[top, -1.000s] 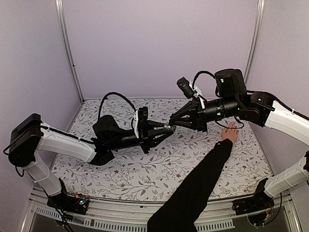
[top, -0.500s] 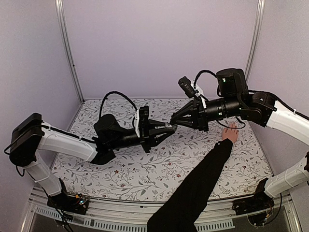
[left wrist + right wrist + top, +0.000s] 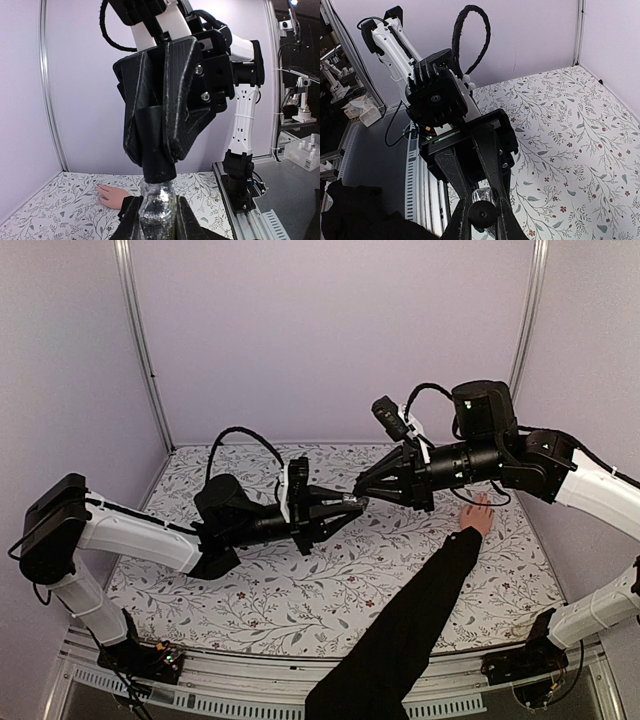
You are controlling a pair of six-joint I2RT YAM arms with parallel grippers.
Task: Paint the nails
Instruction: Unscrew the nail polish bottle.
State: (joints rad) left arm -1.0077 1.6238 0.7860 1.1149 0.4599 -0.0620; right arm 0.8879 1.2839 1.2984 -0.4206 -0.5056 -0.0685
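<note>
Hand (image 3: 478,515) lies flat on the bench (image 3: 300,590), fingers pointing away; its nails are too small to see. It sits right of both grippers, nearer the right arm. Mid-air, left gripper (image 3: 347,505) pinches the bottle (image 3: 157,205); right gripper (image 3: 361,497) pinches its cap (image 3: 481,214).

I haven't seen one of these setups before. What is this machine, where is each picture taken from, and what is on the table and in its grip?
These are two robot arms fixed at the table's near edge, each ending in a two-finger claw. The wide picture looks down from above and behind them; the other two come from a camera on each wrist. On the flower-patterned table rests a person's bare hand in a black sleeve. The left claw is shut on a small bottle, held above the table. The right claw is shut on its black cap.
</note>
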